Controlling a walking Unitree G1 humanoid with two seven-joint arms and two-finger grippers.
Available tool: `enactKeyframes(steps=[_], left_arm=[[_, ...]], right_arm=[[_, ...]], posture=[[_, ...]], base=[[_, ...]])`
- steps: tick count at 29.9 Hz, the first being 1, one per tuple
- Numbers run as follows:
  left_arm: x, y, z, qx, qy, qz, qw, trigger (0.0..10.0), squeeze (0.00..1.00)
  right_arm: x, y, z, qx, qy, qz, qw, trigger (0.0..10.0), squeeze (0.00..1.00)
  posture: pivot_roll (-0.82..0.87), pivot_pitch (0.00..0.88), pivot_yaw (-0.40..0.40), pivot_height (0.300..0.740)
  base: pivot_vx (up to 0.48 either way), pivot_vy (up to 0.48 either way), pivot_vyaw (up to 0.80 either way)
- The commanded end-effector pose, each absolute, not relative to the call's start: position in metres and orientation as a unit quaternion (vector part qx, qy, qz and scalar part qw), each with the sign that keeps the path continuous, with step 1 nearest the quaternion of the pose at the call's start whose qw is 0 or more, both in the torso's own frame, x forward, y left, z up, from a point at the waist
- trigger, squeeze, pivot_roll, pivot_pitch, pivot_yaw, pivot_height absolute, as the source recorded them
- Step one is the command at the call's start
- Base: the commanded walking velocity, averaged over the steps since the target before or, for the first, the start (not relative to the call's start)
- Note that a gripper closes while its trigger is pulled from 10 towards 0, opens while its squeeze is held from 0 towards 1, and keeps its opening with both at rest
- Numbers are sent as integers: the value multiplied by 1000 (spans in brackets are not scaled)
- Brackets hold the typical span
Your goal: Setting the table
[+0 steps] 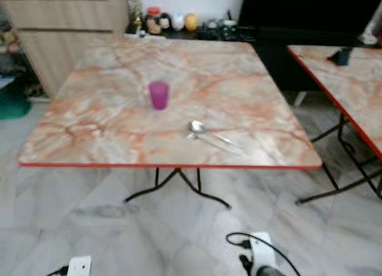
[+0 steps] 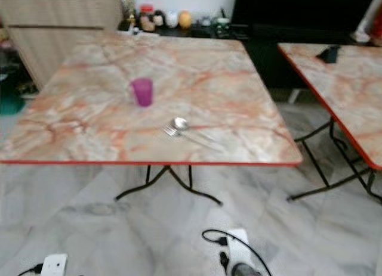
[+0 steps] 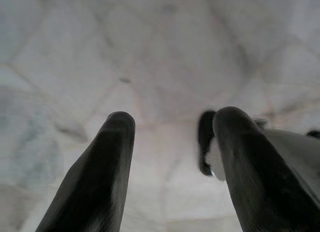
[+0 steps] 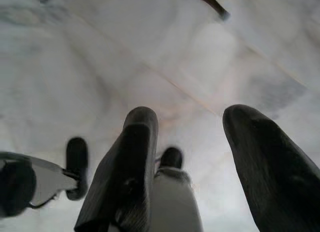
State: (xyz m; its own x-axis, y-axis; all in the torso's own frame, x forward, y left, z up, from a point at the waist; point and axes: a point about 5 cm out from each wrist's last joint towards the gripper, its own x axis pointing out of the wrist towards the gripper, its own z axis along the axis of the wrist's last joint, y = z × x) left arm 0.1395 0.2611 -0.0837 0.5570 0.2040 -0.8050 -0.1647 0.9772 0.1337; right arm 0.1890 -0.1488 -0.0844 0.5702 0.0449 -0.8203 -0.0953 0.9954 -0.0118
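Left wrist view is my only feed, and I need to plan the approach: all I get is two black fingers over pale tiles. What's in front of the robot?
Observer: A marble-patterned table stands ahead, a purple cup near its middle.
Operator: Any cutlery out?
Observer: Yes, a spoon and a fork lie together, nearer the front edge than the cup.
Operator: What is my right gripper doing?
Observer: The right gripper hangs open over the floor, holding nothing.

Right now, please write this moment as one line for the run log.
table: purple cup, spoon beside fork | left gripper: open, over floor | right gripper: open, over floor
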Motion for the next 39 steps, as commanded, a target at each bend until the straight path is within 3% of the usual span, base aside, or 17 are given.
enactKeyframes(steps=[1,39], left_arm=[[140,254,-86,27,463,90,881,10000,0],[151,242,-85,24,455,75,887,10000,0]], right_arm=[[185,-162,-86,-38,467,27,883,10000,0],[186,-162,-85,-34,463,18,886,10000,0]], posture=[[40,0,-42,740],[34,0,-41,740]], base=[[0,0,0],[0,0,0]])
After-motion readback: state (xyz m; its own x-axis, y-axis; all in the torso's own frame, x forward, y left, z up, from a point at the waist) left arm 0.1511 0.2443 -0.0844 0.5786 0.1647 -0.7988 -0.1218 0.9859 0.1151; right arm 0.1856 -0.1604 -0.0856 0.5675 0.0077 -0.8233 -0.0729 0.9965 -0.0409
